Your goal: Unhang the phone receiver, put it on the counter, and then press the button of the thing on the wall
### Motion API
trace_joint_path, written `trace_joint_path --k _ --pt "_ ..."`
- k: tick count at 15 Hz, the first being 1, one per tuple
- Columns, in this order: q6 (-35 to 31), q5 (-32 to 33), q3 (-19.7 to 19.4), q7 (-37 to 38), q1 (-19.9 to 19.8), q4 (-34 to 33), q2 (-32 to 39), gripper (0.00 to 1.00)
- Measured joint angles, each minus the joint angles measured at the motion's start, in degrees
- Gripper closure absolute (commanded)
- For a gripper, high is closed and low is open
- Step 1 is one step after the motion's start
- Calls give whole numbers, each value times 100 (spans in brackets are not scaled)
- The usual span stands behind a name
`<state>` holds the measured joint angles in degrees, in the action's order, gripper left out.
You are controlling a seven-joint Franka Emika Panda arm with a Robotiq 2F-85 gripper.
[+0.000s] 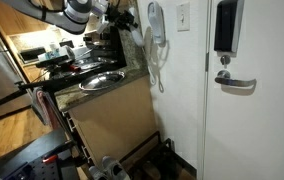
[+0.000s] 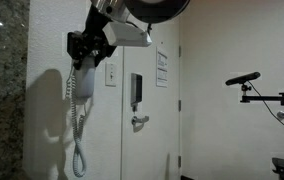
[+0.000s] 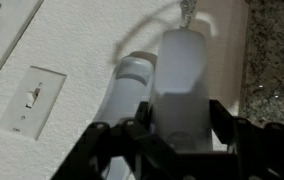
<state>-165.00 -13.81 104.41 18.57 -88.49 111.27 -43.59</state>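
Note:
A white wall phone receiver [image 1: 155, 25] hangs in my gripper above the counter end, its coiled cord [image 2: 79, 150] dangling below. In the wrist view the receiver [image 3: 182, 65] fills the space between my jaws. My gripper [image 3: 182, 115] has one finger against each side of it and is shut on it; it also shows at the phone's top in both exterior views [image 2: 82, 48] [image 1: 125, 18]. The receiver's base still sits against the wall. A white switch plate [image 2: 110, 75] [image 3: 30, 100] [image 1: 183, 15] is on the wall beside the phone.
The granite counter [image 1: 102, 90] holds a metal bowl [image 1: 100, 80] and dark cookware. A door has a lever handle [image 1: 237, 83] and a black box [image 1: 225, 25] on it. A stand with a device [image 2: 244, 78] is off to one side.

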Motion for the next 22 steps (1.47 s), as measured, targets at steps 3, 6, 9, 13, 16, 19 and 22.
trace_joint_path --k 3,6,9,13,16,19,22 --pt "0 7 101 -28 -20 -7 -3 62" --pt "41 72 240 -116 -22 -116 -11 62" --pt "160 191 361 -341 -23 -327 -14 62" --pt "390 385 515 -869 -64 -685 -14 62" --pt "614 455 759 -1382 -234 -1031 -13 62" --pt "800 458 1112 -1945 -517 -1432 -13 62" --pt "1127 458 1491 -2492 -844 -1892 -14 62"
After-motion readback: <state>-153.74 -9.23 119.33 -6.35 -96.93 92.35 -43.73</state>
